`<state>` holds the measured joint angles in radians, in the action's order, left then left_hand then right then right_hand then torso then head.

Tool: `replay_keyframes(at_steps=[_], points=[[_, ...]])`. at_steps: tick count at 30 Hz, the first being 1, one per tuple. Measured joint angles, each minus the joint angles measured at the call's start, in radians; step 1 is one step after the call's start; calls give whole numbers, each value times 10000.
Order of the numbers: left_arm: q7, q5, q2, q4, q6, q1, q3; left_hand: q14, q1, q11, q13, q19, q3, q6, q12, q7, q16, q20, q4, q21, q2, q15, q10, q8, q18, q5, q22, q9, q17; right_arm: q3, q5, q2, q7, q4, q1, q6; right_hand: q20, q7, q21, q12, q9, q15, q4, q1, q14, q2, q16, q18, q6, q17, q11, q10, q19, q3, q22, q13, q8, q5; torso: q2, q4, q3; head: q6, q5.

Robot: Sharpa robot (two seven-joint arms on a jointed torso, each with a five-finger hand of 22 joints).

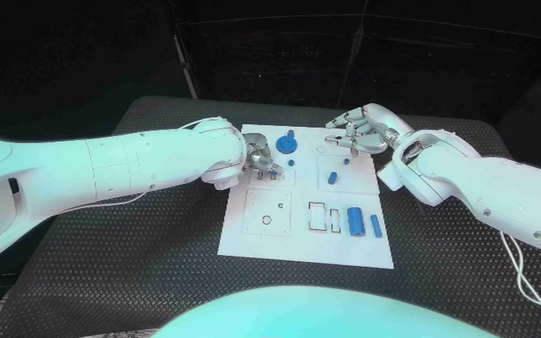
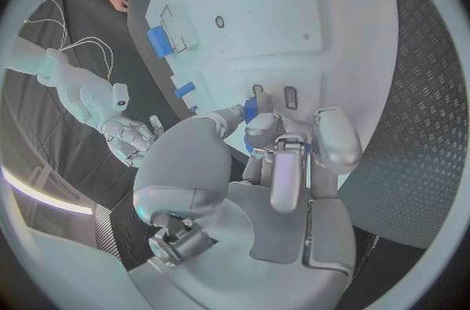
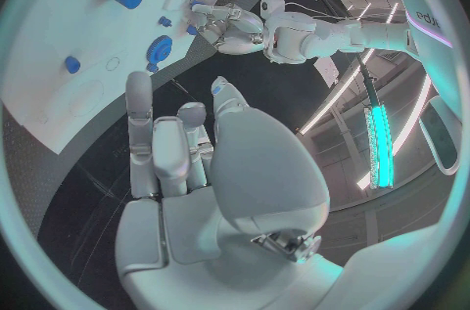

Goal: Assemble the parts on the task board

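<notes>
Now we see the white rectangular task board [image 1: 306,240] lying in the middle of the black worktop [image 1: 135,260]. Our left hand [image 1: 257,160] sits at the board's left edge, fingers curled around a small blue part [image 2: 257,109] over the slots. Our right hand [image 1: 361,131] hovers over the board's far right corner, fingers loosely spread, holding nothing. A round blue disc [image 1: 286,145] stands between the hands.
</notes>
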<state>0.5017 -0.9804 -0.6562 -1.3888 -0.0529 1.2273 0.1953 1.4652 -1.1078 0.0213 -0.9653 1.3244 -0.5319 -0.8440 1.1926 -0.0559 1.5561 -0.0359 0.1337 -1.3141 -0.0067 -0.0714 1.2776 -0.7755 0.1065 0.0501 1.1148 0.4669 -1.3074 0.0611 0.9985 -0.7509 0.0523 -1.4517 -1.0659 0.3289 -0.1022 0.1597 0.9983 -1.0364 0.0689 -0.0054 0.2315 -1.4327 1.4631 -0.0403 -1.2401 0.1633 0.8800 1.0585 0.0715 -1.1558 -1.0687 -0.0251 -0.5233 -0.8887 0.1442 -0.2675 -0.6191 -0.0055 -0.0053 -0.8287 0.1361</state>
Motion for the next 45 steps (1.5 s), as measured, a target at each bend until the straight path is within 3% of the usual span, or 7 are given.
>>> replay_keyframes(at_steps=[18,19,20,31,45], points=[[32,-106,44,72,318,0,4,0,0,-3,45,0,-87,1,0,-3,0,0,51,0,0,0,-2,-45,5,48,0,-3,0,-2,0,38,4,67,1,-4,7,0,-184,119,0,0,27,-1,0,0,148,0,0,-91,30,53,7,27,252,150,0,-87,-4,5,-5,14,17],[34,-112,44,72,341,0,4,0,0,-3,57,0,-95,1,0,-4,0,0,43,0,0,0,-3,-45,5,48,0,-4,0,-2,0,41,5,74,1,-4,10,0,-260,215,0,0,27,-1,0,0,229,17,-1,-183,14,205,91,27,339,262,0,-92,-5,5,-6,12,16],[37,-124,44,71,372,0,4,0,0,-3,65,0,-95,1,0,-4,0,-1,43,0,0,0,-2,-45,5,48,1,-4,0,-3,0,44,8,81,1,-4,1,0,-312,318,0,0,57,-1,0,0,302,162,-1,-263,17,312,150,38,383,377,0,-92,-5,5,-6,5,15],[51,-272,46,73,664,5,3,0,9,-4,80,-1,-96,-13,0,-20,0,-1,42,1,-9,0,-4,-40,7,47,1,-3,0,-5,0,73,34,114,1,-16,-25,36,-381,579,0,18,87,-1,-92,0,457,160,-37,-406,34,538,178,22,438,713,0,-92,-2,10,-7,-71,18],[51,-355,88,123,847,16,-10,0,57,-20,117,0,-100,4,-74,-37,0,-1,38,1,-54,0,-20,-72,8,40,1,-9,0,-5,0,85,47,123,1,-47,-48,35,-381,579,0,17,86,-1,-91,-1,379,158,-37,-241,35,538,202,21,437,622,0,-92,-2,10,-1,-78,24]])
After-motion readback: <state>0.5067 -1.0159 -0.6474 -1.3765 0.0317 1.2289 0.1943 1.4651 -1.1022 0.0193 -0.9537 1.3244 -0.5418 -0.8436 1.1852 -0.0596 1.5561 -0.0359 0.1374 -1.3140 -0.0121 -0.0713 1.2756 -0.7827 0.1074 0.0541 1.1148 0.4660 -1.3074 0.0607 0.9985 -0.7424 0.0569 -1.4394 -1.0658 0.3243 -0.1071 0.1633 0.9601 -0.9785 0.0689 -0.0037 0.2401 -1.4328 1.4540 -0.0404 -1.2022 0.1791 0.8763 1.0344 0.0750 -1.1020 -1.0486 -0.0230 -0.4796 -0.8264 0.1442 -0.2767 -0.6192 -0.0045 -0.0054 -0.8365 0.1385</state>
